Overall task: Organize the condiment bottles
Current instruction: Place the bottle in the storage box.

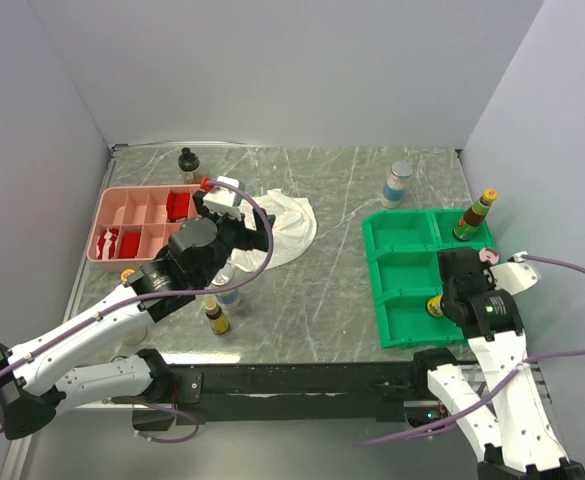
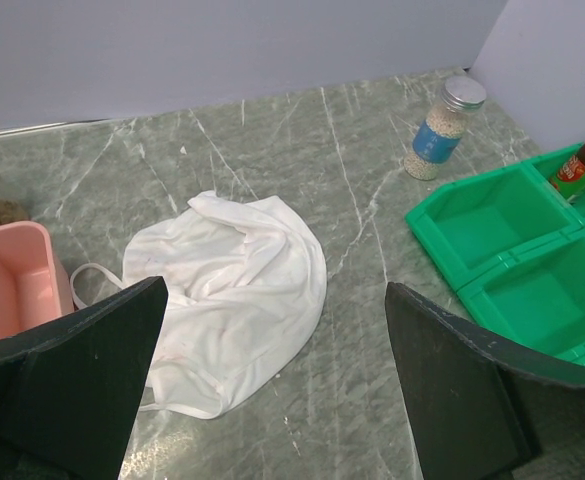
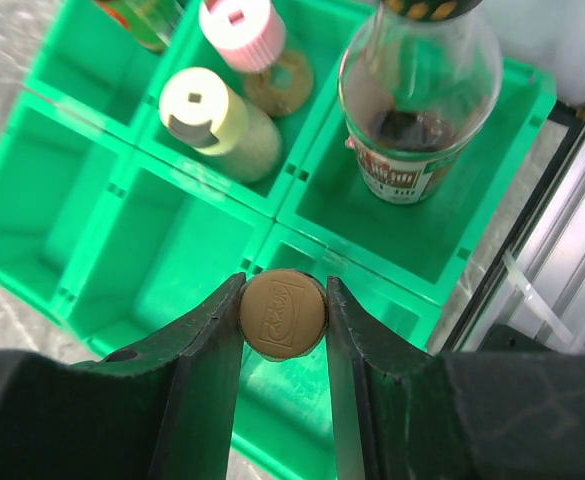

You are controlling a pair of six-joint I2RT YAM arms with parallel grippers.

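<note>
**Item 1, right gripper** [image 3: 284, 290]: jaws clamped on the tan cap of a small bottle [image 3: 283, 318]. I see the cap end-on, so I judge the bottle hangs tilted, long axis well off vertical, in line with the gripper.

**Item 2, green tray** [image 3: 32, 190]: lies beneath the held bottle. The cap lines up close to a divider wall, and I cannot tell which cell sits under the base.

**Item 3, already in the tray:** cream-capped bottle [image 3: 204, 108] and pink-capped bottle [image 3: 236, 28] side by side, apparently in one cell. The dark sauce bottle [image 3: 417, 100] is in the cell beside them, just beyond the jaws. On a straight descent I would have to clear these and the dividers.

**Item 4, left gripper** [image 2: 272, 390]: jaws wide apart, holding nothing, above the white cloth [image 2: 232, 290].

**Item 5, loose on the surface** [image 1: 332, 290]:
- silver-capped jar [image 2: 442, 125], at the far side
- amber bottle [image 1: 215, 318] and blue-labelled clear bottle [image 1: 227, 280], close by the left arm, which is the nearer one
- black-capped bottle [image 1: 187, 160], behind the pink tray [image 1: 122, 205]
</note>
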